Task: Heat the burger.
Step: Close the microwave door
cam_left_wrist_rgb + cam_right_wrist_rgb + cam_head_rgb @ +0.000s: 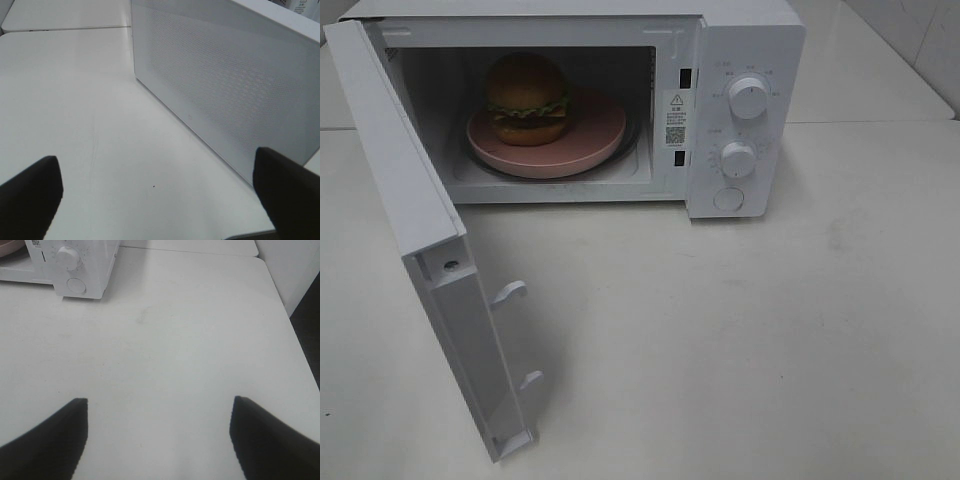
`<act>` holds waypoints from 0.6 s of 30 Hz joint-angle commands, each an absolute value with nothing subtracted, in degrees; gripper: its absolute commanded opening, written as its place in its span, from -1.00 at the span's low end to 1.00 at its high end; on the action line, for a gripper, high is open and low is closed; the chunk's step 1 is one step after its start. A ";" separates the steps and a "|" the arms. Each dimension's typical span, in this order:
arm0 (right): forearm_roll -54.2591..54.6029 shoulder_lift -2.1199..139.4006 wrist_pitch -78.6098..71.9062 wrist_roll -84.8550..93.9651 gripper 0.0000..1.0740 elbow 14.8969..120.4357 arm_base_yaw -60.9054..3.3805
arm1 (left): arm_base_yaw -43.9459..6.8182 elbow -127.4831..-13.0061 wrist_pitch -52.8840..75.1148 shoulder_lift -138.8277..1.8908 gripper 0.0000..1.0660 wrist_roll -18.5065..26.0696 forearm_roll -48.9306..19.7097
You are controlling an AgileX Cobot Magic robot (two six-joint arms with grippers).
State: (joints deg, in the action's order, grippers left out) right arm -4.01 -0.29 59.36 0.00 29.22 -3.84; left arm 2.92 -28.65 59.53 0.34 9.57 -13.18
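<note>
The microwave door (430,250) stands swung wide at the left, so the cavity is exposed and heating cannot begin. The left gripper (156,155) is held low over the table (770,350), jaws well apart and holding nothing. Its camera faces the door's perforated outer panel, just beside it but not touching. That pose suits a push to shut the door, which I judge to be the step in hand.

Inside the microwave (745,40), the burger (527,98) sits upright on the pink plate (590,140), towards the plate's left half, so loading appears complete.

At the right, the upper knob (749,98), lower knob (737,158) and round button (728,199) are unattended. The right gripper (160,401) hangs low over bare table, well apart from the control panel, jaws spread and empty, apparently waiting. Neither arm shows in the high view.
</note>
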 commanded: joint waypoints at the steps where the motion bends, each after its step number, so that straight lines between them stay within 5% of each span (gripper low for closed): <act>1: -3.90 -1.78 58.96 0.00 0.41 28.99 -3.50 | 2.64 -28.48 59.01 1.60 0.83 9.63 -13.52; 11: -3.90 -1.78 58.96 0.00 0.41 28.99 -3.50 | 2.64 -28.71 58.56 1.55 0.82 8.37 -13.24; 14: -3.90 -1.78 58.96 0.00 0.41 28.99 -3.50 | 2.64 -29.16 57.81 0.46 0.70 7.68 -12.38; 18: -3.90 -1.78 58.96 0.00 0.41 28.99 -3.50 | 2.64 -29.91 54.26 -3.78 0.24 7.62 -13.24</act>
